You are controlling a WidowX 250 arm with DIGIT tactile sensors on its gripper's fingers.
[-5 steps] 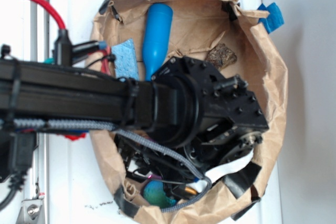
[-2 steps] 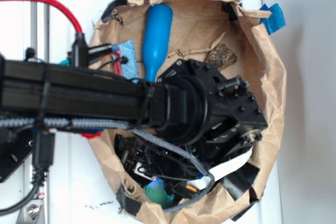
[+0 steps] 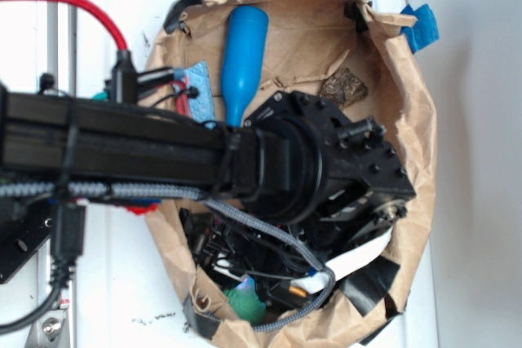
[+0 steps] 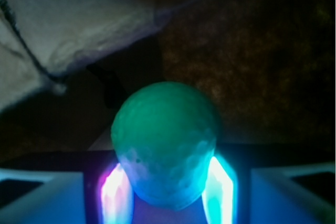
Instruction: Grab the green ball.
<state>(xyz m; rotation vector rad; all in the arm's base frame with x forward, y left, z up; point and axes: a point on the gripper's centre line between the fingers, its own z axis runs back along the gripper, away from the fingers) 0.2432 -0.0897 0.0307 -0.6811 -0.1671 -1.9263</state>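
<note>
The green ball (image 4: pixel 165 142) sits squarely between the two fingers of the hand (image 4: pixel 167 190), and in the wrist view the lit finger pads (image 4: pixel 114 192) press in against its lower flanks on either side, so I judge the hand to be clenched on the ball, not just framing it. The ball fills the gap from pad to pad, which is why the grip looks centred, though the contact falls below the widest part.

In the exterior view the ball (image 3: pixel 245 300) shows as a small green patch just below the black wrist (image 3: pixel 326 173), deep inside the crumpled brown paper bag (image 3: pixel 420 160). The arm reaches steeply down into the bag because the bag's walls stand up around everything, leaving only a top-down approach.

Well away from the hand, toward the far wall of the bag, lie the blue bottle (image 3: pixel 243 50) and, just beside it, the blue sponge (image 3: pixel 198 91), partly hidden by the arm. A dark brownish lump (image 3: pixel 343 85) rests apart from both. None of them crowds the grasp.

Grey braided cable (image 3: pixel 269 238) loops close to the ball; it could snag on a lift.
</note>
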